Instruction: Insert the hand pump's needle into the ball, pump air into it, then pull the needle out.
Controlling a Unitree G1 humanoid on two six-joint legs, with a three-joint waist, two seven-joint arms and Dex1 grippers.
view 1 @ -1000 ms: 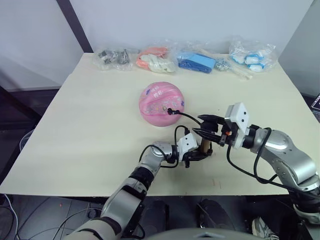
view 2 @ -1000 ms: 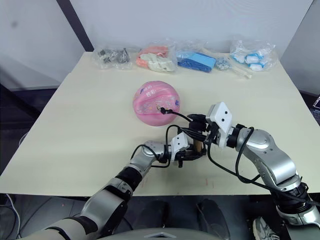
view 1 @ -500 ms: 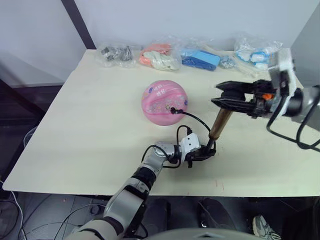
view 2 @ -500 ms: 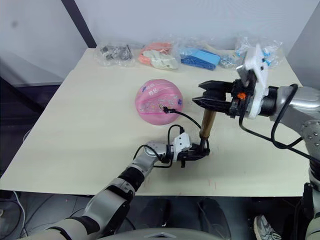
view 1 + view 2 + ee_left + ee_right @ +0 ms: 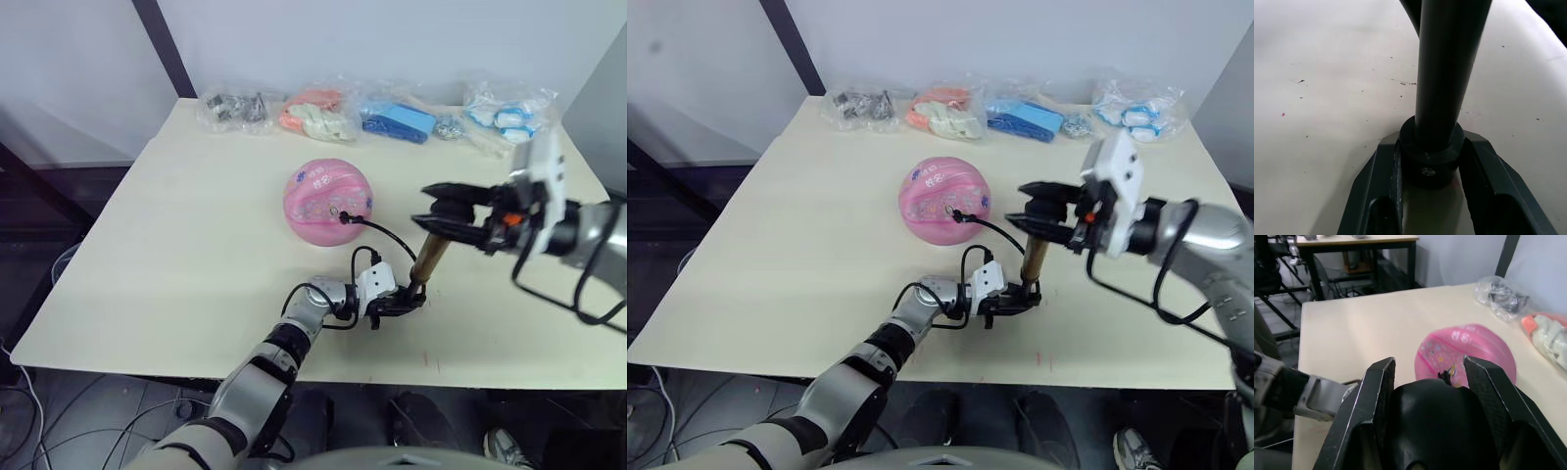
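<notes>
The pink ball (image 5: 328, 201) sits mid-table, and the pump's thin black hose (image 5: 384, 235) ends at its near side (image 5: 342, 216). The hand pump (image 5: 428, 259) stands nearly upright on the table in front of the ball, gold barrel showing. My left gripper (image 5: 407, 299) is shut on the black base cap (image 5: 1431, 156) at table level. My right gripper (image 5: 438, 208) is shut on the black handle (image 5: 1437, 426) at the top. In the right wrist view the ball (image 5: 1464, 355) lies beyond the handle.
Several clear bags line the table's far edge: dark parts (image 5: 235, 106), orange-pink items (image 5: 315, 116), blue items (image 5: 397, 119) and white-blue items (image 5: 509, 108). The table's front edge (image 5: 294, 370) runs close below the pump's base.
My right gripper rose with the pump's handle from low over the barrel, then came partway back down. The left gripper stayed on the base. The camera shifted a little.
</notes>
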